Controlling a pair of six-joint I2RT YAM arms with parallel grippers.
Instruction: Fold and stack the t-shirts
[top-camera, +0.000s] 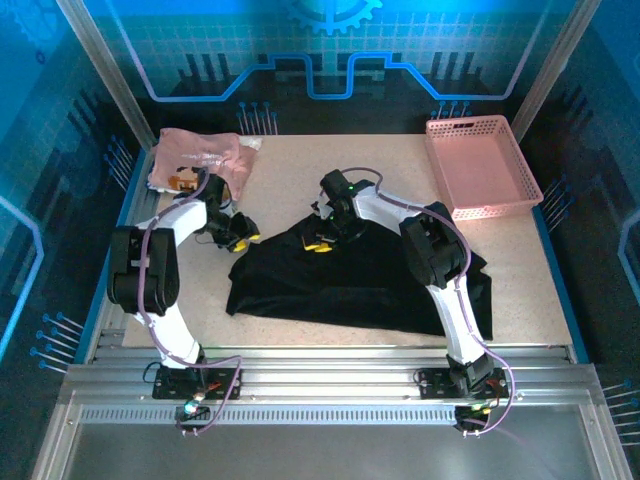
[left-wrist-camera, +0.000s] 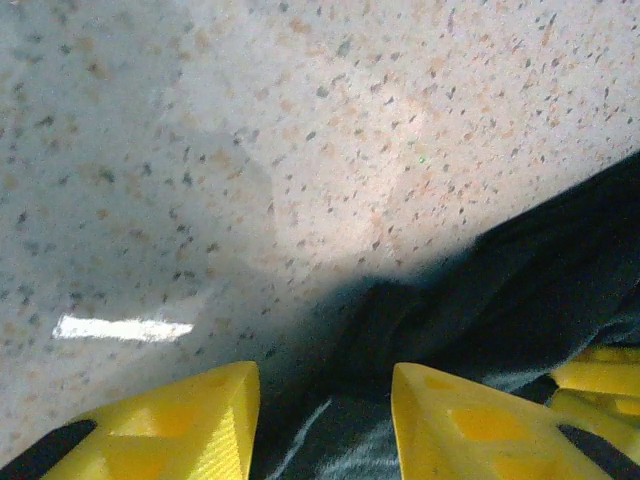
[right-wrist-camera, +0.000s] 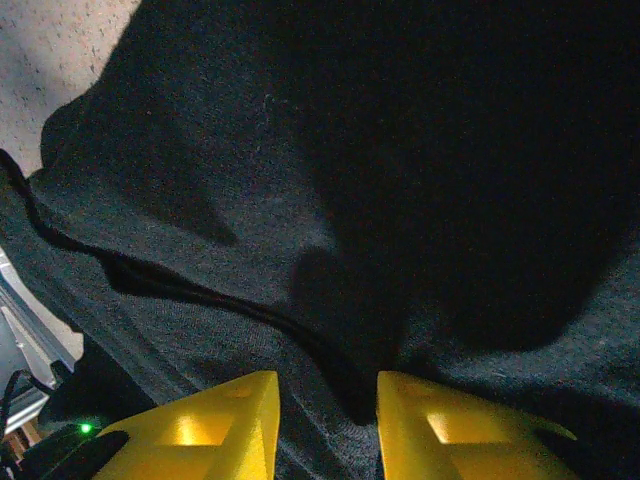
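Jaws of the left gripper (left-wrist-camera: 320, 385) stand apart, low over the speckled table (left-wrist-camera: 300, 150), with the left edge of the black t-shirt (left-wrist-camera: 520, 290) lying between them. At the far left corner lies the pale pink t-shirt (top-camera: 200, 160), bunched, its brown-and-orange print too small to read. The black one spreads rumpled across the middle, nearer the arms. On its far edge the right gripper (right-wrist-camera: 325, 390) is parted too, a raised fold of dark cloth running between its jaws. A pink mesh basket (top-camera: 480, 175) sits at the far right.
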